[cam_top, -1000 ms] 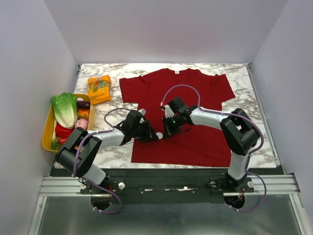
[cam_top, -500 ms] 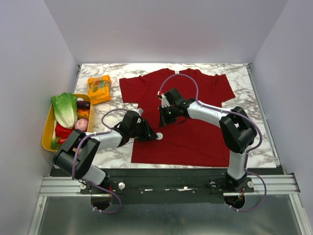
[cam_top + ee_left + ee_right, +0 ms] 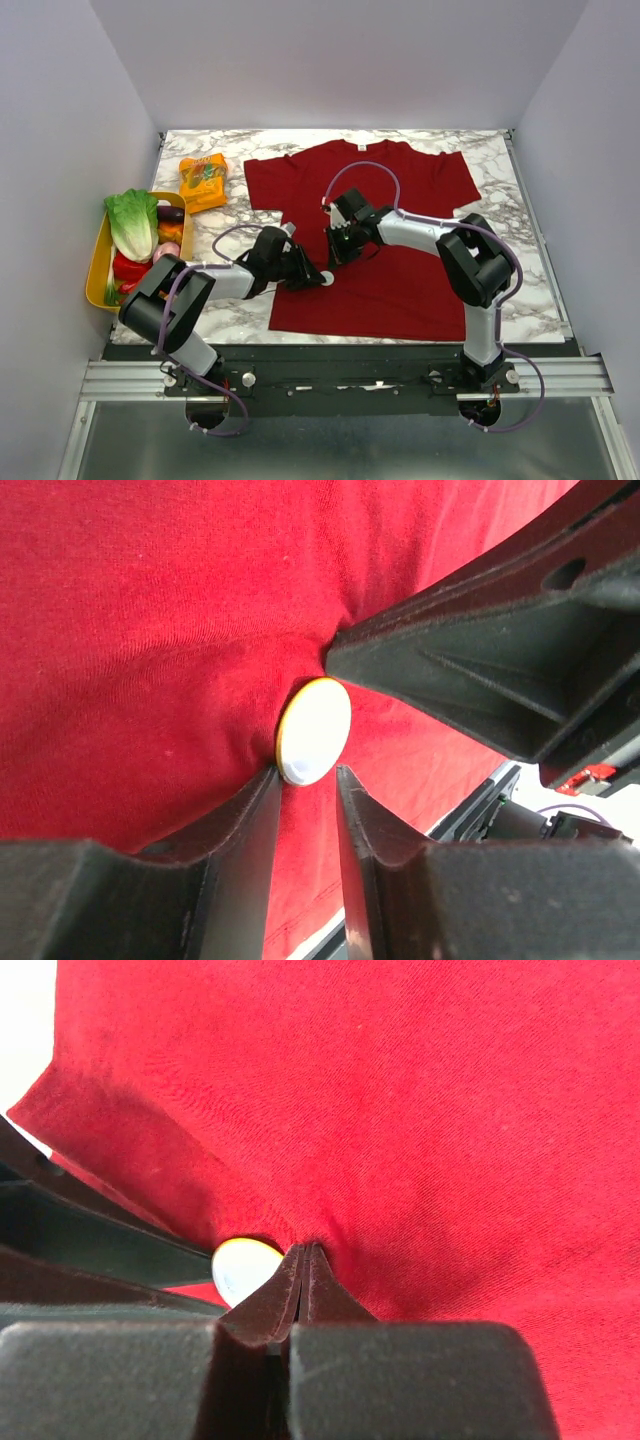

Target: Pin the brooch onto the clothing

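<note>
Dark red matt woven-cloth T-shirt point(image 3: 150, 630); small round smooth glossy yellow-rimmed badge point(image 3: 314, 730); matt black plastic fingers point(image 3: 240, 850); polished marble-pattern desk point(image 3: 500, 190).

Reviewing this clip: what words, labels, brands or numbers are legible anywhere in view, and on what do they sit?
No text can be read here.
On the orange snack packet: there is print, but it is too small and blurred to read.
On the white collar label of the T-shirt: too small to read.
On the brooch: the side that shows is plain, with no marking.
</note>
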`<state>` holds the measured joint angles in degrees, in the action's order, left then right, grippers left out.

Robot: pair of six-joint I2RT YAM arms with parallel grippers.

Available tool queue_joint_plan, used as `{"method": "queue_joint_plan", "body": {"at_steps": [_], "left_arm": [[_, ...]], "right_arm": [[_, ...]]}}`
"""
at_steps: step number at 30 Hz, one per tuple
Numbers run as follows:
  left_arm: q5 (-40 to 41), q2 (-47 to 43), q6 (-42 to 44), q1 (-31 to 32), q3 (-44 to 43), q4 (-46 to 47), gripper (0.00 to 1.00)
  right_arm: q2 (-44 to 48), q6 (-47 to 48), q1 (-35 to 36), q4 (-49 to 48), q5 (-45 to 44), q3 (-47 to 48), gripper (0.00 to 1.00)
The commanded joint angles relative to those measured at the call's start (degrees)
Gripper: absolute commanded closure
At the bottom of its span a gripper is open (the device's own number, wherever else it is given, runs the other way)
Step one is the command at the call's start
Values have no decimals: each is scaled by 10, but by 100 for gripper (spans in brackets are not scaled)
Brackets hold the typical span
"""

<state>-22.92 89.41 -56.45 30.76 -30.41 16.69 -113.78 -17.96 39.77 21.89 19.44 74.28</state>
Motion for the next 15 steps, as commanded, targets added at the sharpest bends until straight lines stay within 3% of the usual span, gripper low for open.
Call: {"method": "queue_joint_plan", "body": {"at_steps": [1,10,15], "left_arm": [[-3,23,-4,5,6,16,64],[12,14,-2,6,2,7,67],[7,11,-2,6,3,17,81]], "right_arm": [[12,3,4,5,15,-26,98],[39,2,4,3,36,-40,98],[49,2,4,3,37,-48,98]]}}
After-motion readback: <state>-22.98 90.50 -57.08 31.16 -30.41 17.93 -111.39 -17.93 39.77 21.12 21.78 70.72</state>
